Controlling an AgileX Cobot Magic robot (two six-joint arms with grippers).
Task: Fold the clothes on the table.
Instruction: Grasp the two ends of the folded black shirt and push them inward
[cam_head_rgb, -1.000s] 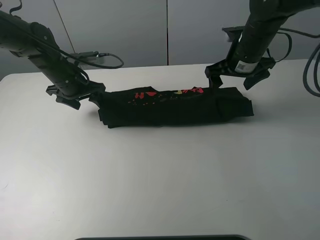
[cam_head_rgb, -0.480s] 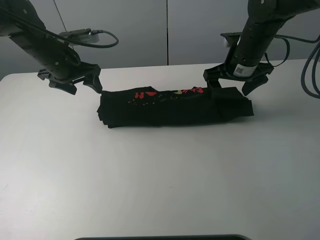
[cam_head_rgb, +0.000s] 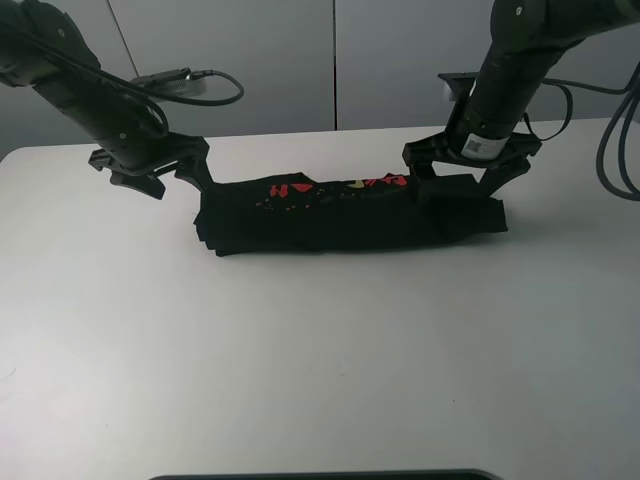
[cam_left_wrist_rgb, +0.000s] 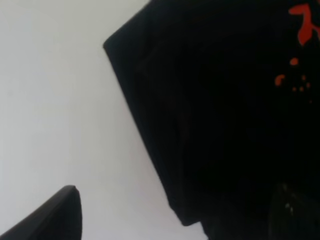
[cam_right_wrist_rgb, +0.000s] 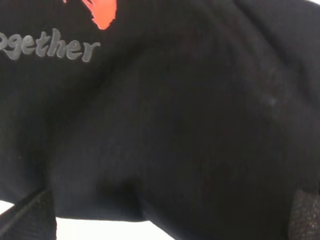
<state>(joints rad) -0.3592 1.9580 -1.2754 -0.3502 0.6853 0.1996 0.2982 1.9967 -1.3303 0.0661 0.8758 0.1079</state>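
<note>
Exterior high shows the black T-shirt (cam_head_rgb: 350, 215) folded into a long band, lying nearer the table's (cam_head_rgb: 300, 350) far edge than its near edge. The left gripper (cam_head_rgb: 163, 172) is spread wide at the band's end toward the left edge. The right gripper (cam_head_rgb: 462, 172), equally wide, straddles the opposite end.

The folded black short-sleeved T-shirt (cam_head_rgb: 350, 218) tucks part of its red and yellow print (cam_head_rgb: 290, 188) into the fold, and the rest is too small to read from the high camera. In the right wrist view the cloth overruns the edges, a grey printed word (cam_right_wrist_rgb: 50, 48) is cut off, and only the right jaws' tips show
</note>
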